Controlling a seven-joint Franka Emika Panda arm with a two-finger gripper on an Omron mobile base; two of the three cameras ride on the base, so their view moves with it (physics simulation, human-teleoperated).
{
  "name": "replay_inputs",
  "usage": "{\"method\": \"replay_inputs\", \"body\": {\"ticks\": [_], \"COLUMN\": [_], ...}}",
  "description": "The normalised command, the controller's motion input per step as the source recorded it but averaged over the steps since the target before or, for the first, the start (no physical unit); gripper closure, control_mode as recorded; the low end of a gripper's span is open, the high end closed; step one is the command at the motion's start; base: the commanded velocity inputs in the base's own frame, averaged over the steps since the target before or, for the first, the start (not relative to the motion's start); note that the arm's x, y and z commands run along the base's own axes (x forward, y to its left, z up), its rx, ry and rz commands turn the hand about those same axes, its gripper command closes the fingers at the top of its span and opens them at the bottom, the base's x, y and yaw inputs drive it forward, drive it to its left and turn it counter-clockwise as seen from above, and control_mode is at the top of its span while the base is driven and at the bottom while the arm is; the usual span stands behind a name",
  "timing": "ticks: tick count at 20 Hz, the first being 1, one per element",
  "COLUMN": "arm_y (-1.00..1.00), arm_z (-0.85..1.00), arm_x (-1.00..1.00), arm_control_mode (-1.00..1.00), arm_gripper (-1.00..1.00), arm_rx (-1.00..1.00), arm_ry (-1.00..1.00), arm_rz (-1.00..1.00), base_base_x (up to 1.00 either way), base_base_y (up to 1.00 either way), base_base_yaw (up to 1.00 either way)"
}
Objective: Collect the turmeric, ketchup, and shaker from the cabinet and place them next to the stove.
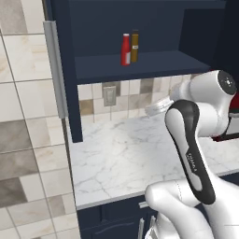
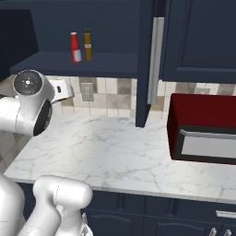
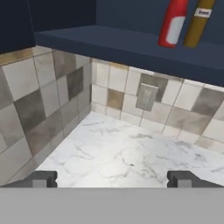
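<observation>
The navy cabinet (image 1: pixel 140 65) stands open, its door (image 2: pixel 145 60) swung out towards me. On its shelf the red ketchup (image 1: pixel 125 49) stands upright with the brown-amber turmeric (image 1: pixel 134 46) just to its right; both also appear in the right base view, ketchup (image 2: pixel 75 47) and turmeric (image 2: pixel 87 45). In the hand view the ketchup (image 3: pixel 174 24) and turmeric (image 3: pixel 199 22) sit at the top right, above my gripper (image 3: pixel 113 178). The gripper is open and empty, hovering over the counter below the shelf (image 3: pixel 109 43). The shaker and the stove are out of view.
A white marble counter (image 1: pixel 121 154) runs below the cabinet, with a wall outlet (image 3: pixel 145 96) on the tiled backsplash. A dark red microwave (image 2: pixel 203 129) stands on the counter to the right. A tiled wall (image 1: pixel 28 140) closes the left end. The door's silver handle (image 2: pixel 156 60) juts forward.
</observation>
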Motion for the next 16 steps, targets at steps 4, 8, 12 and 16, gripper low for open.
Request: {"method": "replay_inputs", "body": {"ticks": [4, 8, 12, 16], "arm_y": [0.01, 0.17, 0.0, -0.2], "arm_z": [0.46, 0.32, 0.06, 0.0], "arm_x": [0.26, 0.37, 0.24, 0.08], "arm_control_mode": [-1.0, -1.0, -1.0, -1.0], "arm_gripper": [-1.0, -1.0, -1.0, -1.0], "arm_rx": [-0.05, -0.03, 0.0, 0.21], "arm_ry": [-0.22, -0.2, -0.2, -0.15], "arm_rz": [0.0, 0.0, 0.0, 0.0], "base_base_x": [0.0, 0.0, 0.0, 0.0], "base_base_y": [0.0, 0.0, 0.0, 0.0], "base_base_yaw": [0.0, 0.0, 0.0, 0.0]}}
